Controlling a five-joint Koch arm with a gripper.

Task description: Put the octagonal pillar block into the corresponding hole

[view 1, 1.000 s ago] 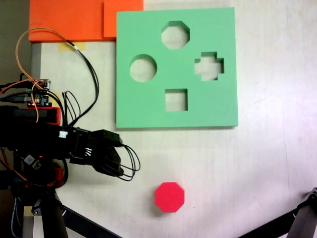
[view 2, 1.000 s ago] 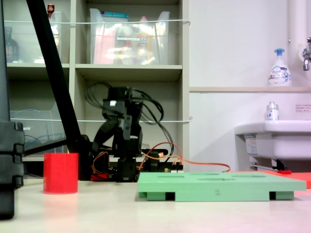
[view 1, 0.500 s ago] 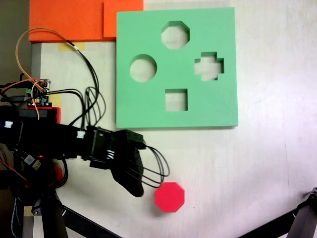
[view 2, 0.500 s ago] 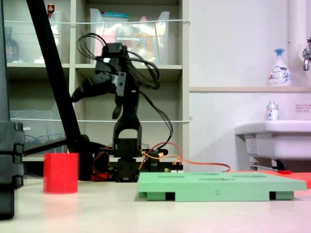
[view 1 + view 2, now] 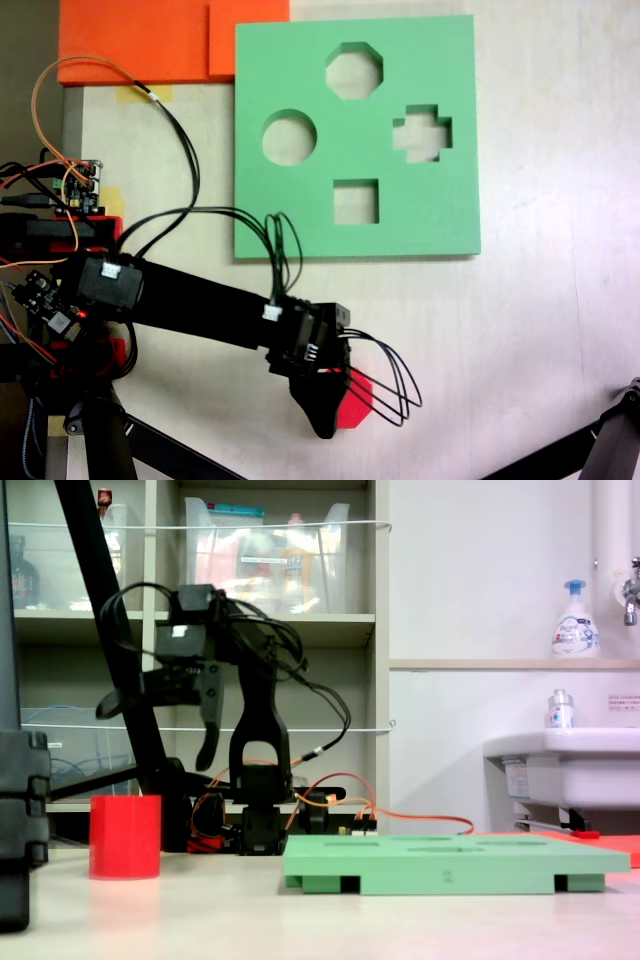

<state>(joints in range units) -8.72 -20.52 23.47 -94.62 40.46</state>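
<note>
Both fixed views show the black gripper [image 5: 160, 735], jaws apart, above the small red foam octagonal pillar block [image 5: 125, 836], at six o'clock of the green foam board's eight-sided cutout [image 5: 354, 70].

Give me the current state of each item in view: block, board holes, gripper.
Octagonal pillar block: upright on the table, not grasped, outside the board.
Gripper: open, raised above the block, jaws apart and not touching it.
Green foam board: flat on the table.
Octagonal hole: empty.
Round hole: empty.
Cross-shaped hole: empty.
Square hole: empty.
</note>
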